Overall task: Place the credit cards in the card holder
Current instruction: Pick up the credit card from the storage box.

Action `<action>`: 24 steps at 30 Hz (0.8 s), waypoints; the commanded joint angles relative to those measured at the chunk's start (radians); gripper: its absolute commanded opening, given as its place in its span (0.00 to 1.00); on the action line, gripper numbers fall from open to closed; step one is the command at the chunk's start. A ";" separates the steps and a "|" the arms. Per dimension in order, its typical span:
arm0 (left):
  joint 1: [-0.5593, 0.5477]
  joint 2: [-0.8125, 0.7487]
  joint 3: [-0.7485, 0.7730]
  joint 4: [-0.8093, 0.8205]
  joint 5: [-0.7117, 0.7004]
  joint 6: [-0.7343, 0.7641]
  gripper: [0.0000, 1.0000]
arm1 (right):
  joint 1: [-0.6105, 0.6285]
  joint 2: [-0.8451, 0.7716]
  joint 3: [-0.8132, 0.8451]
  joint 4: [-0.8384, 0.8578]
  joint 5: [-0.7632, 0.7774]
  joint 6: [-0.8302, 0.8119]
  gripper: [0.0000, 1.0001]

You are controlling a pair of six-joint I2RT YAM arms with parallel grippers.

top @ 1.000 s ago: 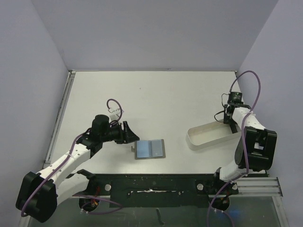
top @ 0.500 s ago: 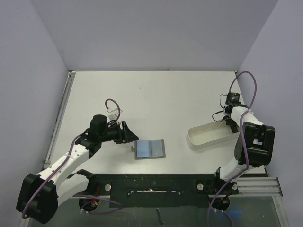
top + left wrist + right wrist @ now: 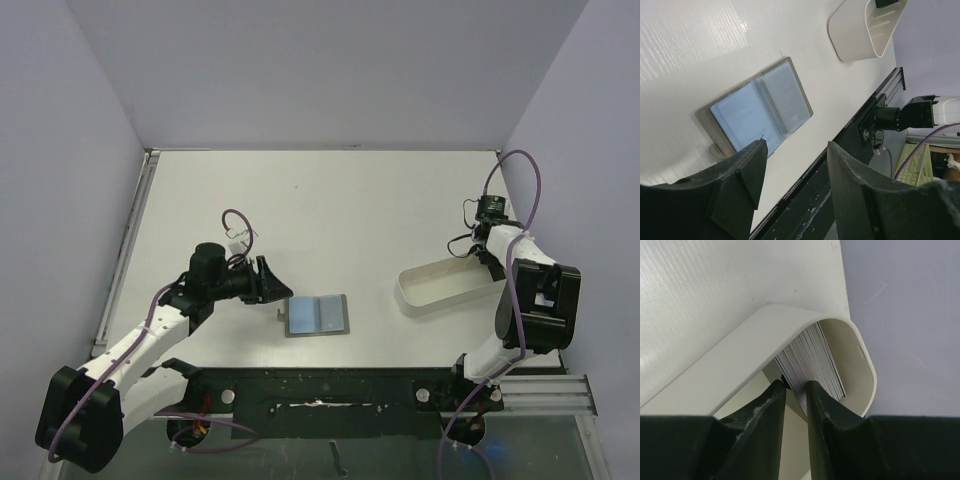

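Note:
The card holder (image 3: 316, 315) lies open and flat on the table, its light blue lining (image 3: 757, 107) facing up. My left gripper (image 3: 272, 283) hovers just left of it, jaws open and empty (image 3: 796, 145). The credit cards (image 3: 812, 357) stand on edge as a grey stack at the right end of the white tray (image 3: 740, 355). My right gripper (image 3: 796, 385) reaches into that end of the tray (image 3: 440, 285), jaws narrow. Its fingertips straddle the left edge of the stack. I cannot tell whether they pinch a card.
The black rail (image 3: 330, 385) with the arm bases runs along the near table edge, close to the card holder. The right wall stands just right of the tray. Bare white table (image 3: 330, 210) stretches behind both arms.
The right gripper's jaws have narrowed around the edge of the card stack and its wrist shifted slightly left. The left arm and the card holder have barely moved.

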State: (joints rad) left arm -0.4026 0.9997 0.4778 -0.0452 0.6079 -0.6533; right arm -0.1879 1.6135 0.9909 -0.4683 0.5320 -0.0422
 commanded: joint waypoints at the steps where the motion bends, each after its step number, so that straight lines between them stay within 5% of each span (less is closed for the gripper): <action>1: 0.010 0.004 -0.002 0.082 0.032 -0.011 0.50 | -0.003 -0.026 0.020 0.018 0.039 -0.007 0.22; 24: 0.011 -0.015 -0.015 0.102 0.047 -0.021 0.50 | 0.021 -0.076 0.062 -0.061 0.032 0.002 0.08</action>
State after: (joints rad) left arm -0.3973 1.0046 0.4603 -0.0029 0.6273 -0.6731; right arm -0.1684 1.5864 0.9958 -0.5125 0.5308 -0.0444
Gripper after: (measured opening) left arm 0.498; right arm 0.091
